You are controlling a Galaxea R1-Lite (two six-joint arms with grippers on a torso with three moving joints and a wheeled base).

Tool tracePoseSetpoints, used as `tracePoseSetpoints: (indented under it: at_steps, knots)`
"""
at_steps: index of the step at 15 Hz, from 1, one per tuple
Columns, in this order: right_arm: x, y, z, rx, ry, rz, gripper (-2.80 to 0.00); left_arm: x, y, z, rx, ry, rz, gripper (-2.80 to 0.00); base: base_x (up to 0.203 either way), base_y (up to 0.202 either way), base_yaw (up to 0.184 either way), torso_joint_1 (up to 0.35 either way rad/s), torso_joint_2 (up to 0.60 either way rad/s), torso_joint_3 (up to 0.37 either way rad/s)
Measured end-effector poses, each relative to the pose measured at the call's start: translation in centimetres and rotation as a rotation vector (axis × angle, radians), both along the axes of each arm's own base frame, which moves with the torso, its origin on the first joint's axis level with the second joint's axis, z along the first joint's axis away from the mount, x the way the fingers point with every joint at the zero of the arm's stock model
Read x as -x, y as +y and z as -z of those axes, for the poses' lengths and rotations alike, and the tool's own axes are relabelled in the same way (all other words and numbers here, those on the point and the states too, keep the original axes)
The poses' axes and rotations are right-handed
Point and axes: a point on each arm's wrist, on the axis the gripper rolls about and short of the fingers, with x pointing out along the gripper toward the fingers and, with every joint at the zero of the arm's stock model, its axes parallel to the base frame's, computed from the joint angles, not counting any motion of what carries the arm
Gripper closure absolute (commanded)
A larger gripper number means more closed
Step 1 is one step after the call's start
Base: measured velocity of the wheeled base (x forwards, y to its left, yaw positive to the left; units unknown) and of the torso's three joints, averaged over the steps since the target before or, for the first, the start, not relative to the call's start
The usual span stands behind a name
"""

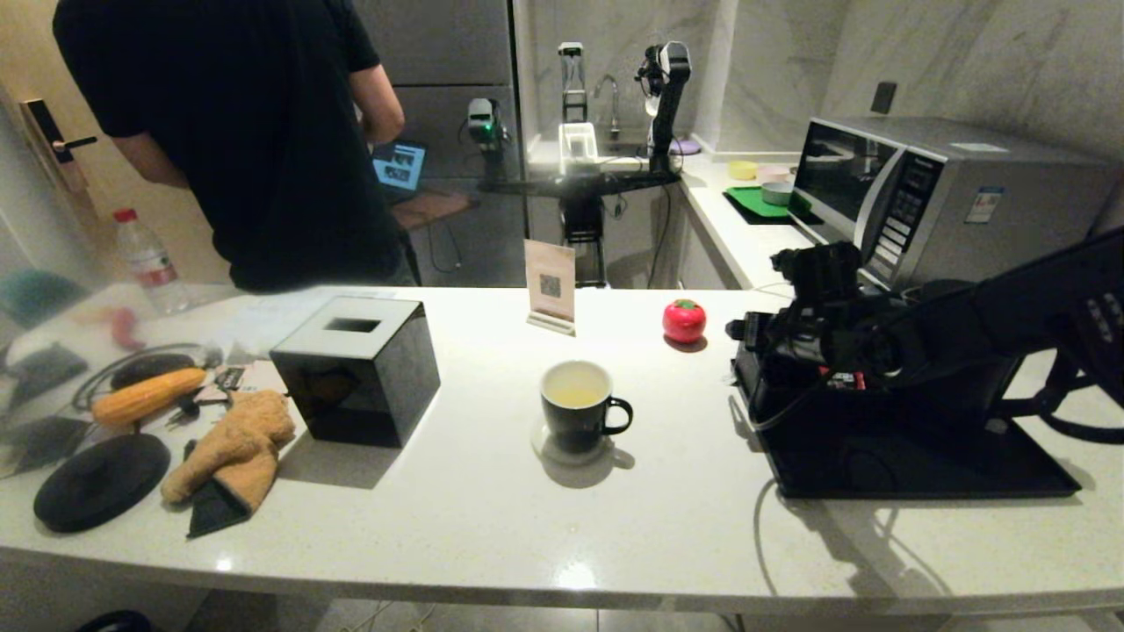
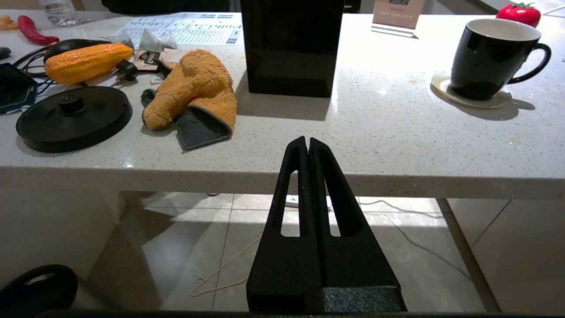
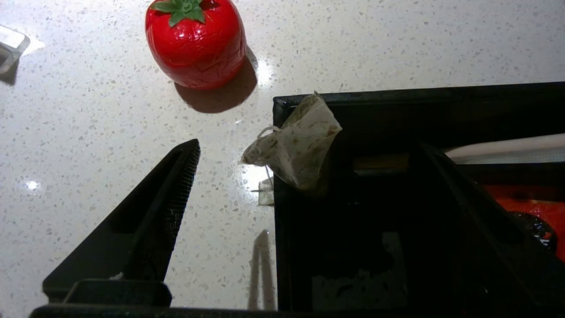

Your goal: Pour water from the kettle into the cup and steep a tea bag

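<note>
The cup (image 1: 575, 408), a black mug with a white inside, stands on a pale coaster mid-counter and holds yellowish water (image 1: 575, 397); the left wrist view shows this cup (image 2: 490, 57) too. The tea bag (image 3: 300, 141) is draped over the far-left corner of a black tray (image 3: 353, 247), its string and tag hanging onto the counter. My right gripper (image 3: 309, 148) hangs open just above it, one finger (image 3: 163, 212) over the counter and the other over the tray. In the head view my right gripper (image 1: 746, 332) hides the bag. My left gripper (image 2: 307, 140) is shut, below the counter's front edge. I cannot make out the kettle.
A red tomato-shaped object (image 1: 684, 320) sits just beyond the tray (image 1: 922, 465). A black tissue box (image 1: 356, 369), orange mitt (image 1: 233, 448), corn cob (image 1: 145, 395) and round kettle base (image 1: 101, 481) crowd the left. A card stand (image 1: 551, 285), a microwave (image 1: 931, 193) and a person are behind.
</note>
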Motion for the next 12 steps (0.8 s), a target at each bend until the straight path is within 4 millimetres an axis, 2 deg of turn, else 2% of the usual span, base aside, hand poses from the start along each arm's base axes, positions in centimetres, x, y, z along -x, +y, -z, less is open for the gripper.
tracePoseSetpoints:
  at_steps: [5, 6, 12]
  knots:
    - [0.04, 0.11, 0.02, 0.0, 0.0, -0.003, -2.8, 0.0, 0.0, 0.0, 0.0, 0.0, 0.0, 0.0, 0.0, 0.0, 0.0, 0.0, 0.0, 0.0]
    - [0.04, 0.12, 0.02, 0.0, 0.0, -0.003, 0.0, 0.0, 0.0, 0.0, 0.0, 0.0, 0.0, 0.0, 0.0, 0.0, 0.0, 0.0, 0.0, 0.0]
    - [0.2, 0.67, 0.03, -0.005, 0.001, -0.015, 0.0, 0.0, 0.0, 0.0, 0.0, 0.0, 0.0, 0.0, 0.0, 0.0, 0.0, 0.0, 0.0, 0.0]
